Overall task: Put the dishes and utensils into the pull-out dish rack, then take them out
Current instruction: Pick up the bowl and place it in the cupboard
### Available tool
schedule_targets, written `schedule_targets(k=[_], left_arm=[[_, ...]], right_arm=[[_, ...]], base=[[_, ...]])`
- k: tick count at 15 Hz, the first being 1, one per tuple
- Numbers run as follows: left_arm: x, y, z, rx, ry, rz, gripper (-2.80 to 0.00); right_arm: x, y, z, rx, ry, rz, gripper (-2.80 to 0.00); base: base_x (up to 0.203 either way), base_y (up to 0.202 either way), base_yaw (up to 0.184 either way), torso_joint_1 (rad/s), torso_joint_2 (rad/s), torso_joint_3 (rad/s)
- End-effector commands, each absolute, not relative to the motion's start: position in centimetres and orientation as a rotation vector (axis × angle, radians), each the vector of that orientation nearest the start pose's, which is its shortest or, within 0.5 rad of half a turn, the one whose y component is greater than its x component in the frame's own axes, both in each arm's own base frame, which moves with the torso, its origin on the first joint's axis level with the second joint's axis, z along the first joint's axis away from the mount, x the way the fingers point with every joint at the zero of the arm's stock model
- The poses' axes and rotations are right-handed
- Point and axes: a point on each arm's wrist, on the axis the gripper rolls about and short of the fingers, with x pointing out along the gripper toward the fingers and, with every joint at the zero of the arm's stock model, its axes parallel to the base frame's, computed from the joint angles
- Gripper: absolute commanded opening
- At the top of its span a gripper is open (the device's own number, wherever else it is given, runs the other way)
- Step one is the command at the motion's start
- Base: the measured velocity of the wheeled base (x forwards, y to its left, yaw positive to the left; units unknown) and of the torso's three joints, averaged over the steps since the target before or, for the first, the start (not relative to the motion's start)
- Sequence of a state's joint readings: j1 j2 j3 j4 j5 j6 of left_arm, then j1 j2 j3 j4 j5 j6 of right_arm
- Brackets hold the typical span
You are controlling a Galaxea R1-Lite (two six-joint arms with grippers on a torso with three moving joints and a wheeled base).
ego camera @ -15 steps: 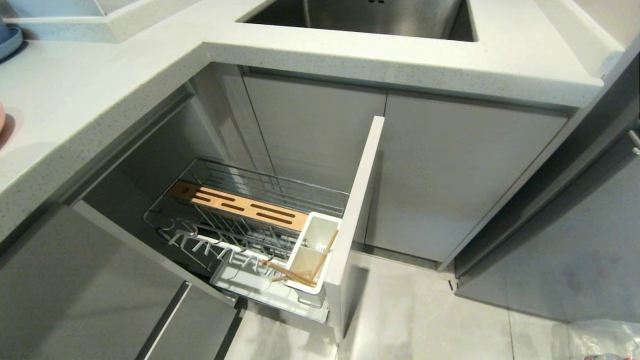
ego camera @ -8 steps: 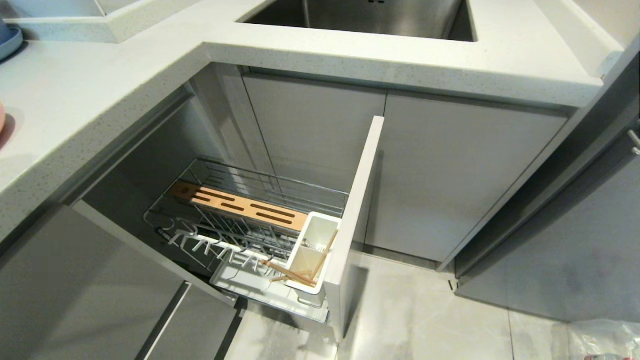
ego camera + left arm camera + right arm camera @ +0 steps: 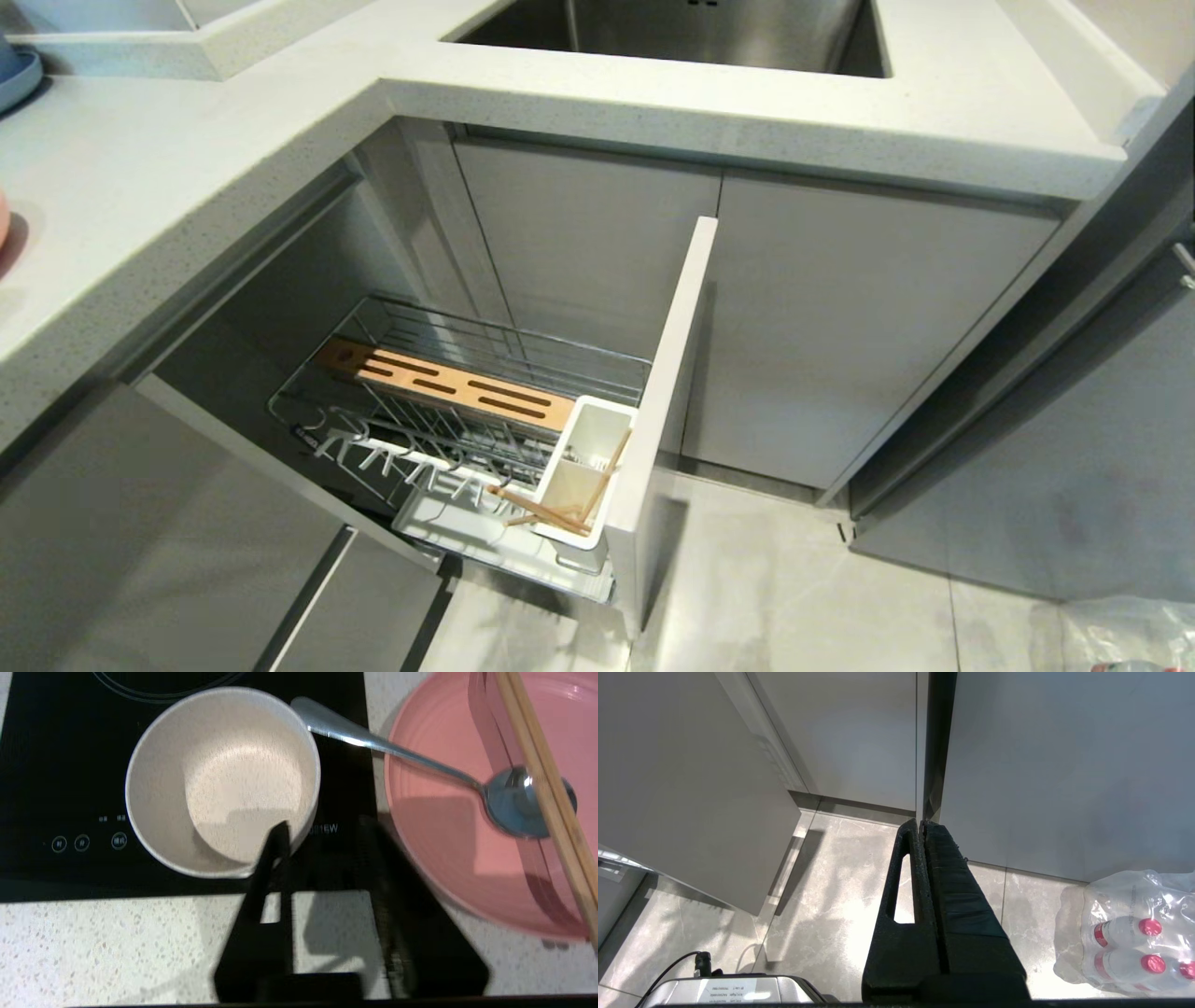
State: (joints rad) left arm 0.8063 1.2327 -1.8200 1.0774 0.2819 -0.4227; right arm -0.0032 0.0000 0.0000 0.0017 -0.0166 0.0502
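In the left wrist view a cream-white bowl stands upright on a black cooktop. My left gripper is open at the bowl's near rim, one finger over the rim, the other outside it. A metal spoon lies beside the bowl with its round end in a pink dish. Wooden chopsticks lie across that dish. The pull-out dish rack stands open, with chopsticks leaning in its white utensil cup. My right gripper hangs shut above the floor.
The rack's tall grey cabinet front juts out over the floor. A sink is set in the speckled countertop, with a blue plate at its far left. A wrapped pack of bottles lies on the floor.
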Motion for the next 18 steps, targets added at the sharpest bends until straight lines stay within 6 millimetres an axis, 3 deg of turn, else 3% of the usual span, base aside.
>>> schedule_targets(k=[1,12,18], left_arm=[[6.5,8.0,39.4,-0.511,0.269,1.184,0.0],[7.6,10.9,38.5,-0.584,0.309,1.196,0.0],[7.9,12.8,36.7,-0.645,0.332,1.172,0.0]], right_arm=[[-2.3,0.0,7.5,0.051,0.003,-0.02,-2.8],[-2.3,0.0,7.5,0.051,0.003,-0.02,-2.8],[-2.3,0.0,7.5,0.051,0.003,-0.02,-2.8]], base=[[0.0,0.0,0.0,0.0,0.0,0.0],[0.0,0.0,0.0,0.0,0.0,0.0],[0.0,0.0,0.0,0.0,0.0,0.0]])
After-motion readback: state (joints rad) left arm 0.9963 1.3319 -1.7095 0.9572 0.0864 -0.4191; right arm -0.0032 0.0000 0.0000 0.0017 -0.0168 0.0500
